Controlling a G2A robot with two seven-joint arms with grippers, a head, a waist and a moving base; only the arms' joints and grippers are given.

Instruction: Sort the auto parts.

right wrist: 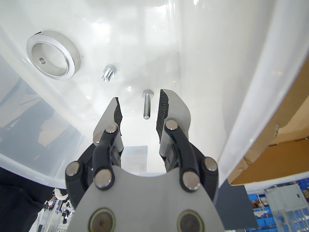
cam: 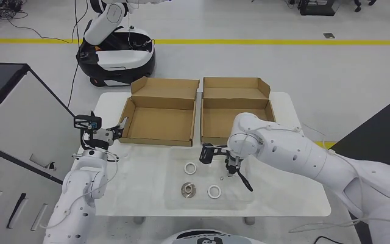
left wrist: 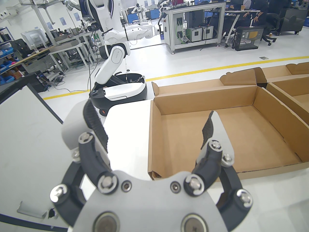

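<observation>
My right gripper [right wrist: 139, 97] is open low inside a clear tray [right wrist: 241, 73], its pads either side of a long silver bolt [right wrist: 146, 104] without touching it. Close by lie a short bolt [right wrist: 109, 72] and a silver collar ring [right wrist: 53, 55]. In the top view this gripper [cam: 228, 166] sits at the tray's right part, with two white rings [cam: 191, 168] [cam: 214, 191] and a metal flange [cam: 187, 190] nearby. My left gripper [left wrist: 149, 108] is open and holds nothing, raised at the left box's near-left corner; it appears at the table's left edge [cam: 119, 129].
Two open cardboard boxes stand side by side at the back of the table, the left box [cam: 161, 122] [left wrist: 241, 131] and the right box [cam: 234, 119] [left wrist: 289, 83]. Another white robot [cam: 119, 55] stands on the floor beyond the table. A light grey panel [cam: 24, 116] lies off the left side.
</observation>
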